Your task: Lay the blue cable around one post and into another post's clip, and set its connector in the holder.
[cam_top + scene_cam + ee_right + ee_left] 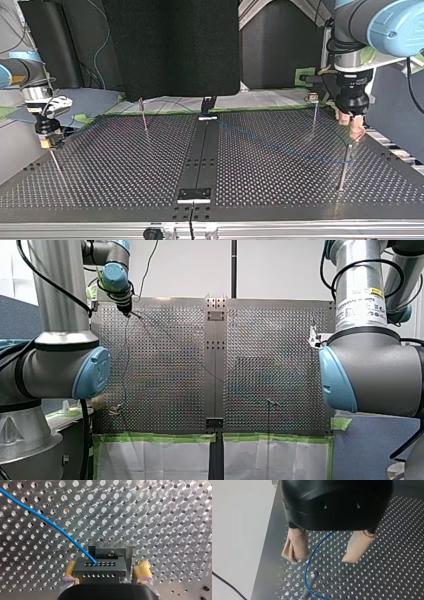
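The thin blue cable runs between the beige pads of my left gripper, which stands open and apart from it. Just ahead of those fingers the cable bends beside a metal post. In the top view that gripper hangs over the right-hand post. The cable's other end enters the black connector, which sits in a metal holder. My right gripper is open, with its yellow pads flanking the connector.
The perforated table carries more thin posts at the top view's back left, back right and near left. A dark centre rail splits the plate. A black panel stands behind.
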You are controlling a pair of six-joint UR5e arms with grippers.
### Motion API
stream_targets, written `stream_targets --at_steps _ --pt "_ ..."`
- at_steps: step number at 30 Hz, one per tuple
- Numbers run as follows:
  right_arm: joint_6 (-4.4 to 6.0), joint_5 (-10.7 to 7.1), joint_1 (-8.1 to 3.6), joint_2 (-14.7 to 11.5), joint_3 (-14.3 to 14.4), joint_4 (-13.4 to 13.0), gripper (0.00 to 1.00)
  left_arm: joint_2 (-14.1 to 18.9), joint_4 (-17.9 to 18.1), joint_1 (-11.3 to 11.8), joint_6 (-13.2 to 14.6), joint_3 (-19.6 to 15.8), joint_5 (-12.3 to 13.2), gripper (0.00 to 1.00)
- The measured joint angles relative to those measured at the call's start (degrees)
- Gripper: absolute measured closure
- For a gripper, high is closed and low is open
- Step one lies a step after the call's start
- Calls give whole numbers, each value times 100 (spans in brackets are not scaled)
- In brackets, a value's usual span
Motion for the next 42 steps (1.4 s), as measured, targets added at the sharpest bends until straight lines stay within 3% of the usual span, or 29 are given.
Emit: stream_targets --at_steps 4,12,18,22,28,42 --pt "0 0 0 0 0 0 0 14 1 -31 18 -38 24 0" --pt "0 0 0 0 0 0 0 351 147 -223 289 -428 390 0" --pt "0 0 0 0 0 0 0 658 472 -488 78 -770 730 0" --pt "0 0 0 0 0 0 0 584 690 -702 -132 -989 879 0" --pt "0 0 0 0 0 0 0 303 1003 -1014 -442 -1303 697 0" --pt "0 0 0 0 0 0 0 -429 1737 -1747 -1176 -2036 -27 0"
